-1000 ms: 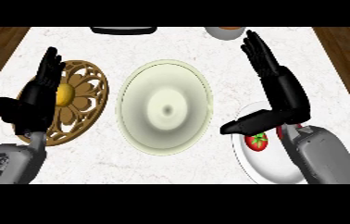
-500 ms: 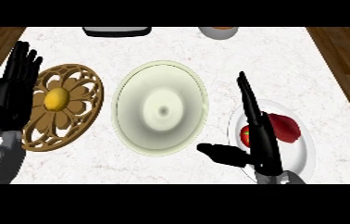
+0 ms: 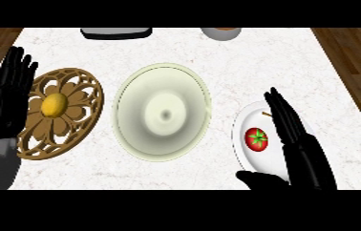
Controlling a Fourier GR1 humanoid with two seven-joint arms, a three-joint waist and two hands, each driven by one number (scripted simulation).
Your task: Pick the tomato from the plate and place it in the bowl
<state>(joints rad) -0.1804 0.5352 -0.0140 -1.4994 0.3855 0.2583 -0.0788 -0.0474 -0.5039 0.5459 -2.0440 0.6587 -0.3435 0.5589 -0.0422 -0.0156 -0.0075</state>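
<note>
Sitting on white plate [image 3: 243, 151], red tomato [image 3: 257, 139] with green stem, right hand [image 3: 296, 139] spread beside

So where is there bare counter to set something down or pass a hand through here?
Bare counter lies between the bowl and the white plate, behind the bowl up to the dark tray, and along the front edge. The gap between the bowl and the wooden trivet is narrow. The right robot hand crowds the tomato.

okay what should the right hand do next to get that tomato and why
Probably curl the right hand round the tomato. Its fingers are straight beside the tomato, thumb low, nothing held; the tomato sits on the white plate, and the bowl has nothing in it.
</note>
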